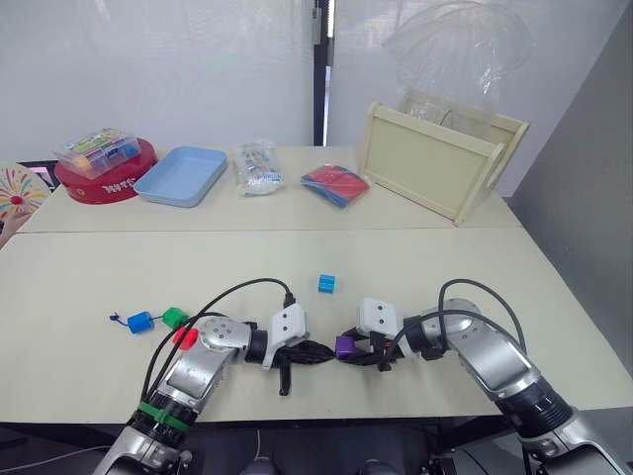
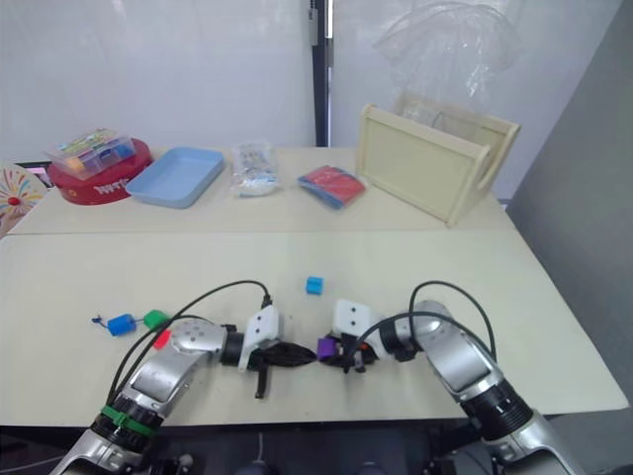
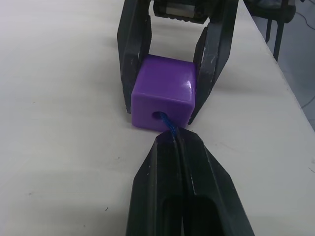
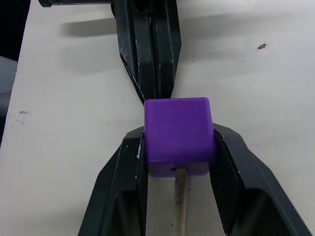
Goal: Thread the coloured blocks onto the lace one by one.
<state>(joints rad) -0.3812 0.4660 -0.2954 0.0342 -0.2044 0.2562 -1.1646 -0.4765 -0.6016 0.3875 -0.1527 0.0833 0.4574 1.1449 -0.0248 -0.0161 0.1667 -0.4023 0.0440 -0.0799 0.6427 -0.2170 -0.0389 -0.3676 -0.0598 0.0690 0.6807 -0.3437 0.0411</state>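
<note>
My right gripper is shut on the purple block, holding it just above the table near the front edge. My left gripper faces it tip to tip, shut on the dark-blue lace, which enters the block's hole. The lace's pale stiff tip sticks out of the opposite face, between the right fingers. To the left, beside my left arm, lie the blue block, green block and red block, with a short knotted cord end beside the blue one. The cyan block lies alone behind the grippers.
Along the back of the table stand a red round tin bearing a clear box of pieces, a light-blue tray, a clear packet, a red-and-blue packet and a pale wooden crate.
</note>
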